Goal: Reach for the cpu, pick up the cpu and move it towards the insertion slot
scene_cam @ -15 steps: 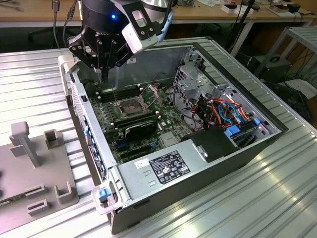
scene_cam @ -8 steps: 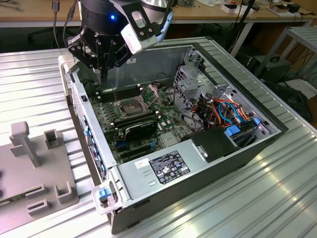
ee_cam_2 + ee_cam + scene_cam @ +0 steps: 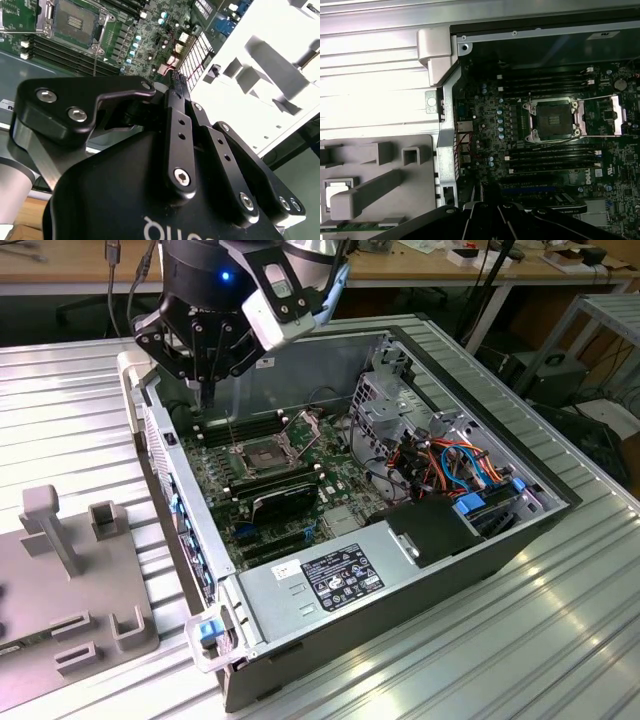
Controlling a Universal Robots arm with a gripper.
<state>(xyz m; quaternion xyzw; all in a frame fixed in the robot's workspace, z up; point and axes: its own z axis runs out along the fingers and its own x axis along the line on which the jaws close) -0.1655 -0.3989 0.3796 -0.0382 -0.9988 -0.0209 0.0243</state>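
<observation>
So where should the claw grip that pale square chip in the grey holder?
Probably by two opposite edges, coming straight down: the pale silvery square cpu chip lies flat, face up, in a framed pocket of the grey plastic holder.

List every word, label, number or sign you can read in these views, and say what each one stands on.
Nothing here can be quoted with confidence.
White label on the power supply: symbols and fine print, too small to read.
Body of the gripper: white lettering, cut off at the picture's edge in the second wrist view.
Motherboard: small white markings, too blurred to read.
</observation>
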